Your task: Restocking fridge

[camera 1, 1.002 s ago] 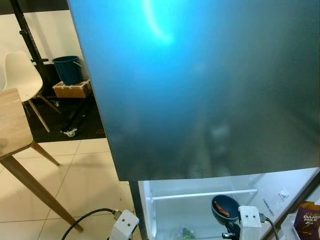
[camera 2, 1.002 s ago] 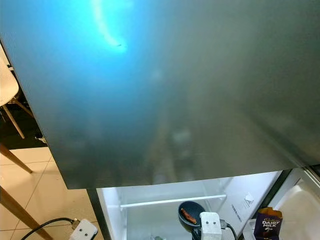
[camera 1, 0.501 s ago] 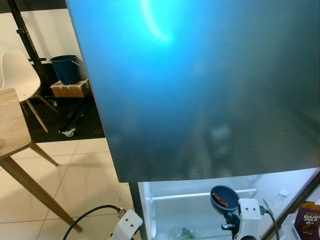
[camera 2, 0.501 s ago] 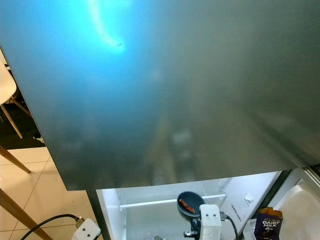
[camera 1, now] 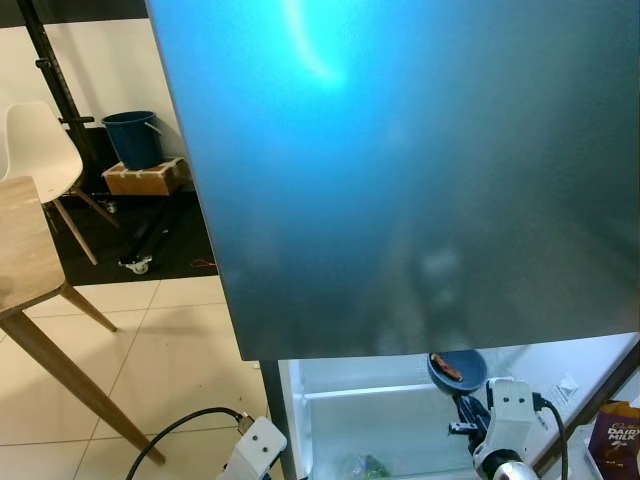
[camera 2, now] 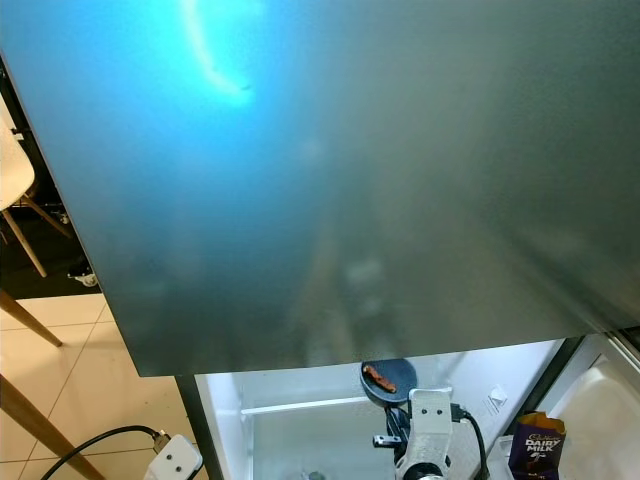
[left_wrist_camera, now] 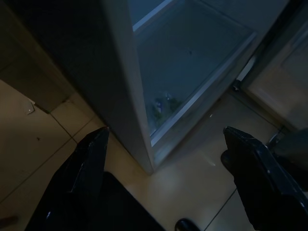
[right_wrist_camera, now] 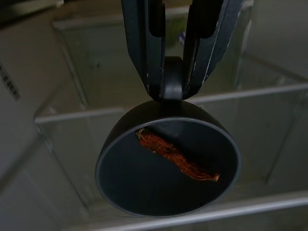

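Right claw (right_wrist_camera: 173, 89) pinches dark bowl (right_wrist_camera: 168, 166) holding a reddish strip (right_wrist_camera: 175, 156).

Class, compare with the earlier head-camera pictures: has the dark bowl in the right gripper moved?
Yes. The dark bowl has risen: it was below the white shelf rail and now sits above it, near the door's lower edge, clamped by the right gripper.

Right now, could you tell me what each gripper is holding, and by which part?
The right gripper pinches a dark bowl by its short handle, a reddish strip of food inside. The left gripper holds nothing.
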`<state>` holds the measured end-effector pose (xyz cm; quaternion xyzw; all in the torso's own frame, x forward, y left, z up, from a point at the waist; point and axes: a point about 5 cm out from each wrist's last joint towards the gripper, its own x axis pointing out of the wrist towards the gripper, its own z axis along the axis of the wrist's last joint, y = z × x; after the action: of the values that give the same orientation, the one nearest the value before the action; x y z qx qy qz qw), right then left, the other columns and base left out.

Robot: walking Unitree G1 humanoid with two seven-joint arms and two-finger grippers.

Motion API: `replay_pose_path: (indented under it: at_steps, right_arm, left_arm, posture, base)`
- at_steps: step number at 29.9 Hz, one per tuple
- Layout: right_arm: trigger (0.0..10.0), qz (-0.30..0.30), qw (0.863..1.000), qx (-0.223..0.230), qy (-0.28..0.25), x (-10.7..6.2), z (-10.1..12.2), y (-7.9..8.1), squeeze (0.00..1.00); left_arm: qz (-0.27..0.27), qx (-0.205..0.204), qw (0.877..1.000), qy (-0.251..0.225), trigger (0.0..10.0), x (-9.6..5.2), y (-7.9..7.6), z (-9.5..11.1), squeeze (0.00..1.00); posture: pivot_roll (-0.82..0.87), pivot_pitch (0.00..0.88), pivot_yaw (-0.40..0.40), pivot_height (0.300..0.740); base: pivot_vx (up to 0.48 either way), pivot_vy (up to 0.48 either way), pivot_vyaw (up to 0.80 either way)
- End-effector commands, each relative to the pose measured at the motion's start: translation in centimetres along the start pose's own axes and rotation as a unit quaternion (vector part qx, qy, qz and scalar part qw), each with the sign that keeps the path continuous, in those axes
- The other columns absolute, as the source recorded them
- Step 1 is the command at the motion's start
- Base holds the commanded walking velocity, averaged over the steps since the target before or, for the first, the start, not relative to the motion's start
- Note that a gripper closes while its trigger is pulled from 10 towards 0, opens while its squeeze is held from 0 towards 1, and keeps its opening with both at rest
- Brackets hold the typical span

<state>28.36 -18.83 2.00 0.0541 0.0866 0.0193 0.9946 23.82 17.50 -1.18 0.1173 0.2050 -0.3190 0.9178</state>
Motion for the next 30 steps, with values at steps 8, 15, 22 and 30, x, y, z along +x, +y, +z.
replay_pose_path:
  at_steps: [8,15,22,30]
  right_arm:
    - [10.0,-0.004,0.999,0.011,-0.045,0.0,1.4,0.0,0.00]
    - [10.0,-0.003,0.998,0.011,-0.056,0.1,2.0,-0.1,0.00]
    - [10.0,-0.008,0.997,0.012,-0.070,0.0,2.7,-0.4,0.00]
    - [10.0,-0.004,0.996,0.011,-0.087,-0.2,3.7,-0.7,0.00]
  left_arm:
    - [-0.005,-0.004,1.000,-0.022,10.0,0.6,0.0,1.1,0.00]
    - [-0.019,0.000,0.999,-0.026,10.0,0.7,-0.4,1.3,0.00]
    - [-0.031,0.004,0.999,-0.031,10.0,0.8,-0.8,1.6,0.00]
    - [-0.056,-0.001,0.996,-0.063,10.0,1.9,-2.2,3.3,0.00]
  posture:
    - [-0.06,0.086,0.023,0.671]
    - [-0.06,0.093,0.023,0.671]
    - [-0.07,0.102,0.022,0.651]
    - [-0.07,0.144,0.008,0.651]
  base:
    - [0.000,0.000,0.00]
    - [0.000,0.000,0.00]
    - [0.000,0.000,0.00]
    - [0.000,0.000,0.00]
